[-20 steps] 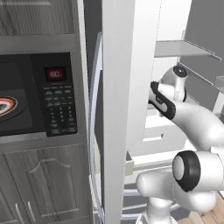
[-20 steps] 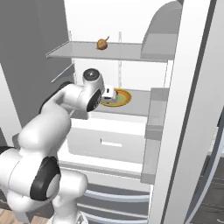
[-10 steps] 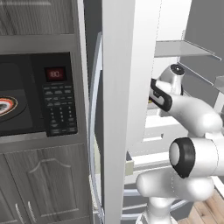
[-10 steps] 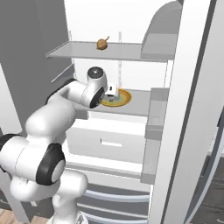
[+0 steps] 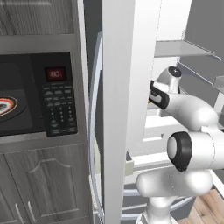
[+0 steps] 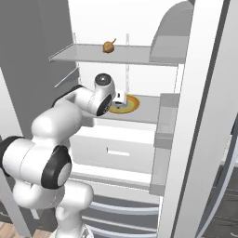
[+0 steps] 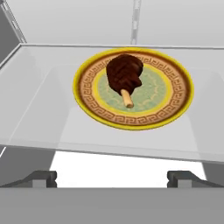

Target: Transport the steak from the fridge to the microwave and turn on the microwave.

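Note:
The steak [image 7: 124, 74], a dark reddish-brown lump with a short pale bone, lies on a yellow-rimmed patterned plate [image 7: 175, 109] on a glass shelf inside the fridge [image 6: 139, 23]. My gripper [image 7: 113, 178] is open and empty, level with the shelf's front edge, a short way in front of the plate. In the right base view the hand [image 6: 118, 98] reaches over the near edge of the plate [image 6: 131, 104]. The microwave [image 5: 26, 96] sits to the left of the fridge, with its keypad [image 5: 59, 107] and red display [image 5: 55, 73] in sight.
The fridge door [image 5: 118, 109] stands edge-on between the microwave and my arm. A small brown item [image 6: 109, 46] rests on the upper shelf. Below the plate's shelf is a white drawer [image 6: 118, 148], with door bins [image 6: 165, 139] on the right. Grey cabinets [image 5: 43, 183] lie under the microwave.
The arm has reached a little deeper into the fridge toward the plate, and its elbow has swung up and closer. The jaws stayed open.

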